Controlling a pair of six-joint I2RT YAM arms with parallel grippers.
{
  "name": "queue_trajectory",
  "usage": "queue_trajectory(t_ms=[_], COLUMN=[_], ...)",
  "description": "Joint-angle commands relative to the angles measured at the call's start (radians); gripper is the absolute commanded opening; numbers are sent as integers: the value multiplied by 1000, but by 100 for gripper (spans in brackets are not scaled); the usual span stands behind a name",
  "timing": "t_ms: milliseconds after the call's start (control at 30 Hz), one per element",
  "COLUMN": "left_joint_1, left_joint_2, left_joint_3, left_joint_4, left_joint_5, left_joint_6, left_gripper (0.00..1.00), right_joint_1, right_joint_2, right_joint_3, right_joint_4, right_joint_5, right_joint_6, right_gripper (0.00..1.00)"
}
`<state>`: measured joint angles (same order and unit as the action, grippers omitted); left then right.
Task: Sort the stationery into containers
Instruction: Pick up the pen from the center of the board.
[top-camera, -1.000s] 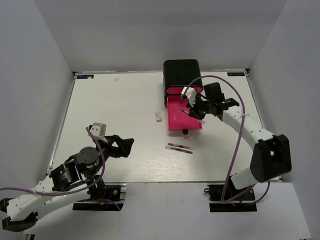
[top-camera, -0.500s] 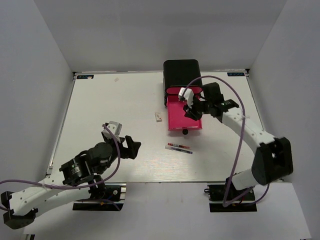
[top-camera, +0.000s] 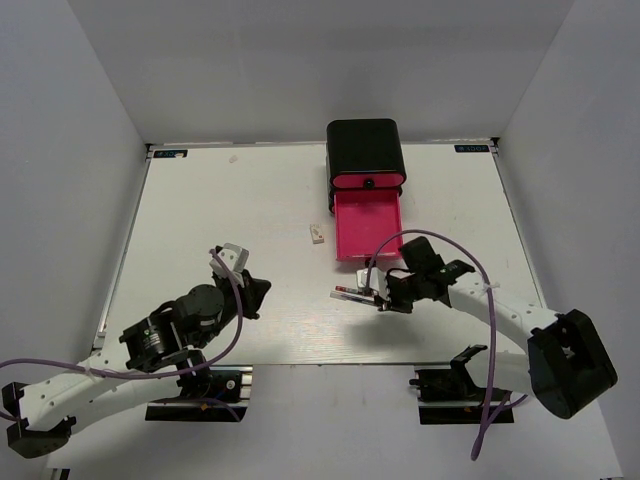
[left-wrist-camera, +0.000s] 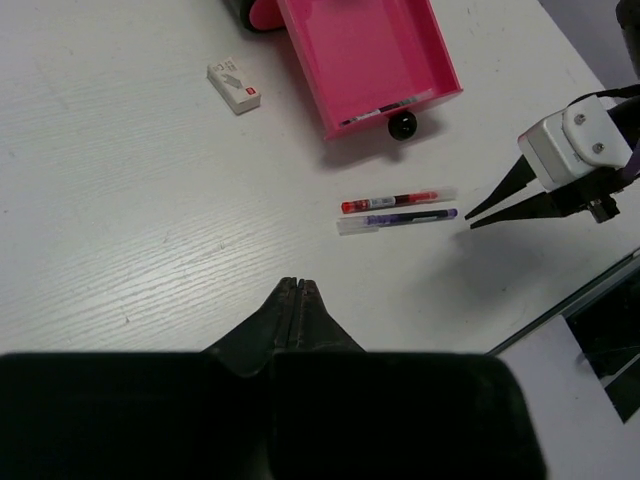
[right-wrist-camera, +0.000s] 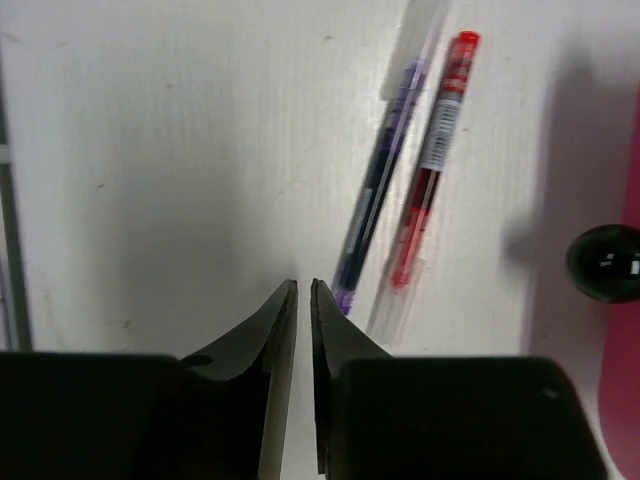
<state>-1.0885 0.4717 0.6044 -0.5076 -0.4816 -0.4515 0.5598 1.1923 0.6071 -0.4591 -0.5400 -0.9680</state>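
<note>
Two loose pens (left-wrist-camera: 395, 202), one eraser (left-wrist-camera: 234, 85)

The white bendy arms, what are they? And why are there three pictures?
They are two robot arms, bolted to a white table. One picture looks down from above; the other two come from little cameras on each arm's wrist. Each arm ends in a black two-finger pincer. The left pincer is shut and empty. The right pincer is open just a crack, right beside a red pen and a purple pen, holding nothing. Behind them a pink plastic drawer sticks out of a black box-shaped cabinet. A small white eraser block lies left of it.
</note>
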Motion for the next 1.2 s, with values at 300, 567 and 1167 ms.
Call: queue_trajectory(t_ms=[300, 567, 1167], left_joint_1=[2, 2, 2], left_joint_2=[13, 22, 50], left_joint_3=[1, 1, -40], left_joint_4=[11, 20, 144], left_joint_5=[35, 57, 365], left_joint_6=[13, 31, 186], left_gripper=[23, 39, 63], right_joint_1=[40, 43, 45], right_joint_2=[93, 147, 256], right_joint_3=[-6, 0, 40], right_joint_4=[267, 284, 198], right_joint_5=[190, 199, 124], right_joint_6=[74, 81, 28], right_gripper=[22, 25, 23])
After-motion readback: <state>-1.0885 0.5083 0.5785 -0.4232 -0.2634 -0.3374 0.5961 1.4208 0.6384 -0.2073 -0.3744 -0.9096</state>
